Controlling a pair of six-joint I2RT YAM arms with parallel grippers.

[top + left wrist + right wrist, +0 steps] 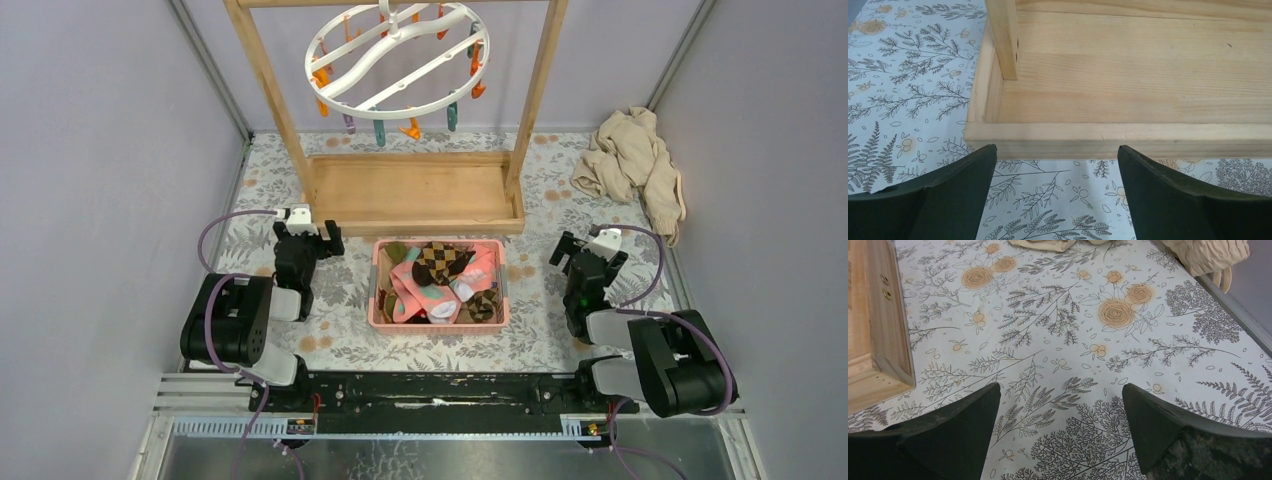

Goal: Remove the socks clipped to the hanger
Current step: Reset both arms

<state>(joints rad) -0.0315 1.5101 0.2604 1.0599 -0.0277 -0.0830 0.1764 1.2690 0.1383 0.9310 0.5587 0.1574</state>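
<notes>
Socks (441,272) lie heaped in the pink basket (438,326)

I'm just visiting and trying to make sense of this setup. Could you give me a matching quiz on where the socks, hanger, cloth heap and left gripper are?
1 socks
2 hanger
3 beige cloth heap
4 left gripper

A hung on the wooden rack
B far right corner of the table
C open, facing the rack's base
D in the pink basket

Pairs: 1-D, 2-A, 3-B, 4-C
</notes>
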